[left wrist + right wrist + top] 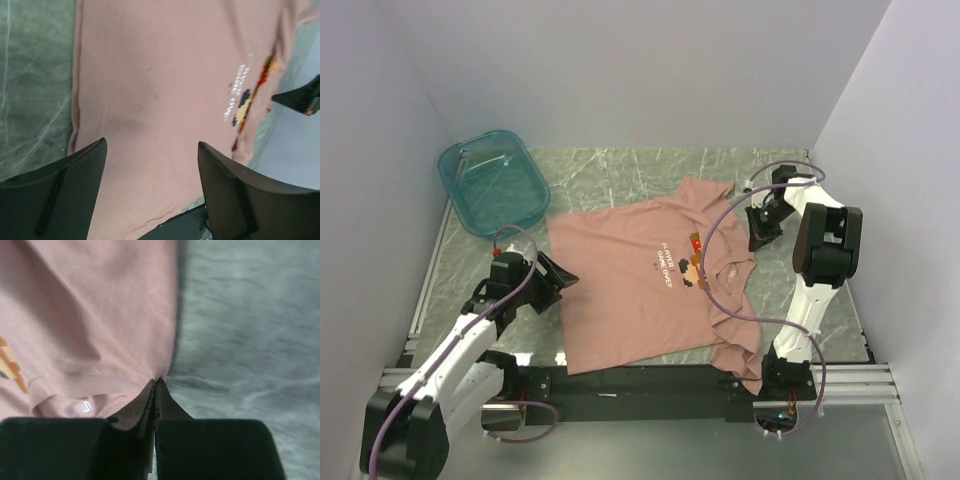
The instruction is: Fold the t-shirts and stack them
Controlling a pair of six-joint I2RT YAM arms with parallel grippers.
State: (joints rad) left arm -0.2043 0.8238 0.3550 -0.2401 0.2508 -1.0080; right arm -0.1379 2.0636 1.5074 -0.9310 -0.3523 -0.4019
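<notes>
A dusty-pink t-shirt (630,290) lies spread flat on the green marbled table (620,175), hem to the left and collar to the right. Its pixel graphic (690,262) faces up. My left gripper (556,280) hangs open at the hem's left edge; in the left wrist view its gripper (152,145) has pink cloth (165,75) between the spread fingers and green table to the left. My right gripper (760,225) is shut on the shirt's shoulder edge beside the collar. In the right wrist view the gripper (156,381) pinches the fabric (90,305) where it gathers to a point.
A translucent teal tub (492,180) stands at the back left corner. White walls close in the table on three sides. A black rail (640,385) runs along the near edge, and the shirt's lower sleeve (745,362) drapes over it.
</notes>
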